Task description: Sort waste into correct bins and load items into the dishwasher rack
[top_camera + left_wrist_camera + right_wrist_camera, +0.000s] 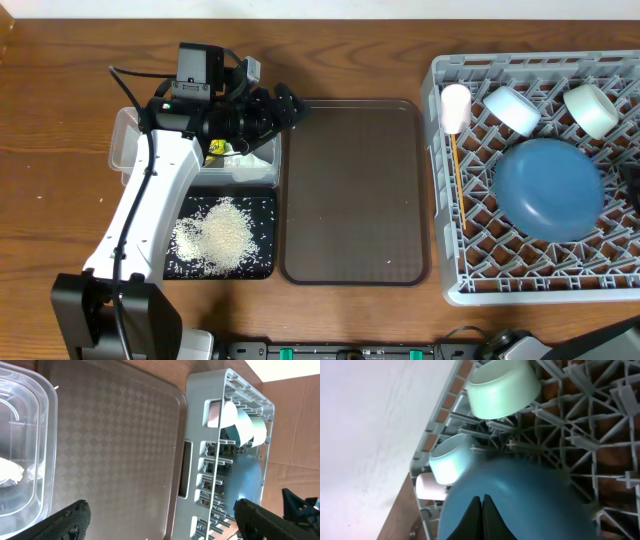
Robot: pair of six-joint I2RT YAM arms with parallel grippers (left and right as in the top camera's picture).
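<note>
— Where do we find the left gripper [291, 108]?

— Over the right end of the clear plastic tub [122, 140], left of the table's middle and toward the far edge. Our wrist view shows its fingers [70, 520] spread wide, with nothing between them.

— And the waste?

— We see the crumpled napkin [9, 472] and the yellow-green wrapper [215, 148] inside the tub. The rice [222, 235] lies heaped in the black tray [255, 270], which sits just beside the tub on the side nearer the front edge.

— The dishes?

— All are in the grey rack [440, 200] by the right edge. The blue plate [550, 188] is at its centre, and the pink cup [455, 108], light-blue bowl [512, 110] and mint-green bowl [592, 108] line its far side.

— The right gripper [481, 505]?

— Its fingertips meet with nothing held, and the plate is close behind them. The brown serving tray [350, 190] lies between tub and rack.
</note>
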